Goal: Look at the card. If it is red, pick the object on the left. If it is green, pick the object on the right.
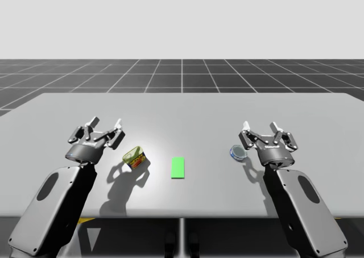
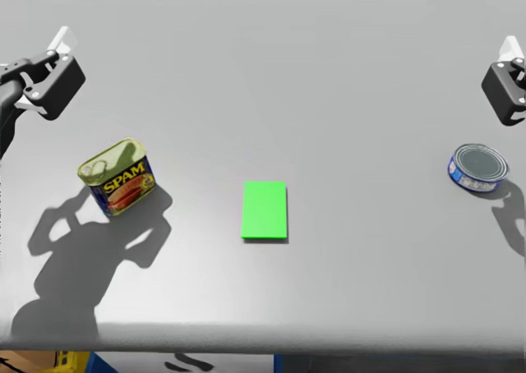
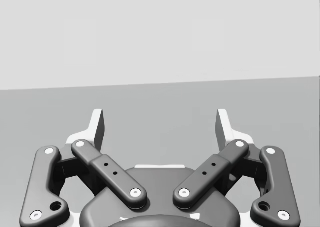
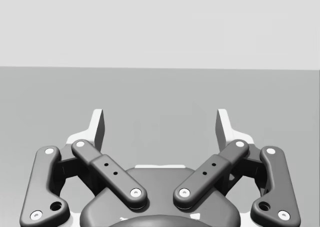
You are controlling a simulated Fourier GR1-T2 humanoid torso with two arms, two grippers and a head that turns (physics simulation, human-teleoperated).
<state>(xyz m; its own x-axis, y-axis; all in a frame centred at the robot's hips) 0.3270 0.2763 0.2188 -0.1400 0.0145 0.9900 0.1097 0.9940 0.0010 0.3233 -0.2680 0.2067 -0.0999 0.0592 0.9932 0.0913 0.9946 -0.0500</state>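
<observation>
**Figure.** A green card lay flat near the middle of the grey surface, toward its near edge. To the card's left, well apart from it, stood a yellow-and-blue rectangular can, turned at an angle to the card's edges. To the card's right, further off, sat a low round blue can, its silver lid seemingly tipped a little toward the head camera.

The left hand hovered above the surface, just beyond and to the left of the rectangular can and apart from it. In the left wrist view its two fingers stood spread wide and held nothing, with bare surface ahead.

The right hand hovered near the round blue can, slightly beyond it on the side away from the card. The head view showed a gap between the two. In the right wrist view its fingers likewise stood wide apart and held nothing.

Both arms cast shadows on the surface toward its near edge.
</observation>
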